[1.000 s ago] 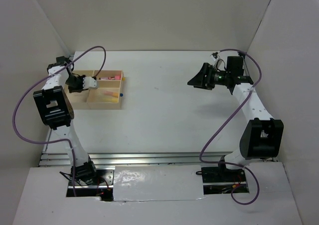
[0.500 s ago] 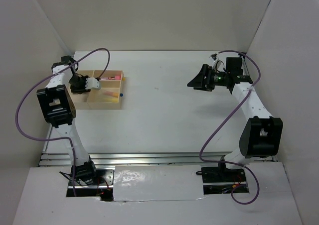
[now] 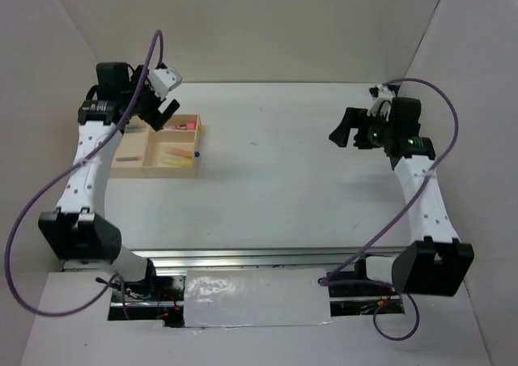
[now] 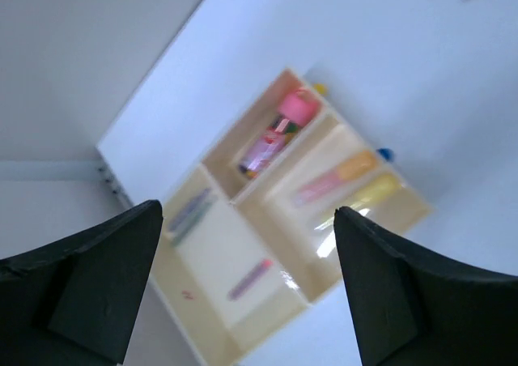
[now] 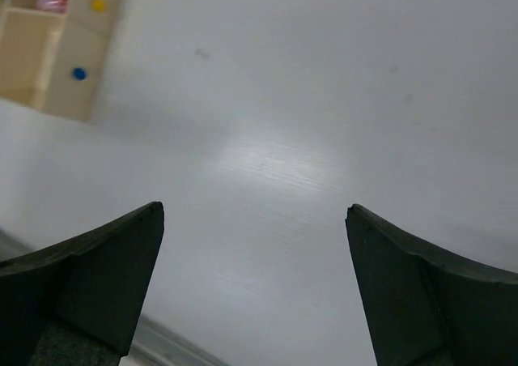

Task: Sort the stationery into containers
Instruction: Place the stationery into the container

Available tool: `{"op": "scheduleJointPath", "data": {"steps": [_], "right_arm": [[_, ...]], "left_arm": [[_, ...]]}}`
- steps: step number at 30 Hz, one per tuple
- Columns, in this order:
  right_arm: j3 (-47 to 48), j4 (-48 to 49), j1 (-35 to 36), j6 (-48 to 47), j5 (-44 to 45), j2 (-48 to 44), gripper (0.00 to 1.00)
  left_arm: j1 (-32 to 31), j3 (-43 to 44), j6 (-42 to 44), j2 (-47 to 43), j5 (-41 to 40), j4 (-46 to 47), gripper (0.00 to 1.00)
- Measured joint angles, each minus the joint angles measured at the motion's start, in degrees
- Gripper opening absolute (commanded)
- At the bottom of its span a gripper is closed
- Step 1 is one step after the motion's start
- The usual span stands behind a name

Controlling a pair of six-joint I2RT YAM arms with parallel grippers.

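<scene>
The left arm (image 3: 85, 168) and right arm (image 3: 426, 194) have white links, black joint blocks and a looping purple cable (image 3: 154, 42) each — the left gripper (image 3: 164, 109) and right gripper (image 3: 339, 129) are black-fingered.

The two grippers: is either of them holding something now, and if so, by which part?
Nothing is held. The left gripper has open, empty jaws above the tray; the right gripper is open and empty over the table.

Bright, even light; the tray (image 4: 214, 248) is blurred in the left wrist view, and glare sheens the table (image 5: 275, 163).
</scene>
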Motion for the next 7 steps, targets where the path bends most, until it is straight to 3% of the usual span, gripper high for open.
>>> {"op": "scheduleJointPath", "data": {"steps": [2, 7], "right_arm": [[-2.9, 0.6, -1.3, -3.1, 5.8, -6.0, 1.00], [-12.5, 2.8, -4.6, -10.5, 14.3, -19.0, 1.00]], "left_arm": [[-2.1, -9.3, -9.7, -8.6, 0.4, 5.6, 1.00], [-5.3, -28.3, -24.5, -21.7, -2.2, 13.3, 0.99]]}}
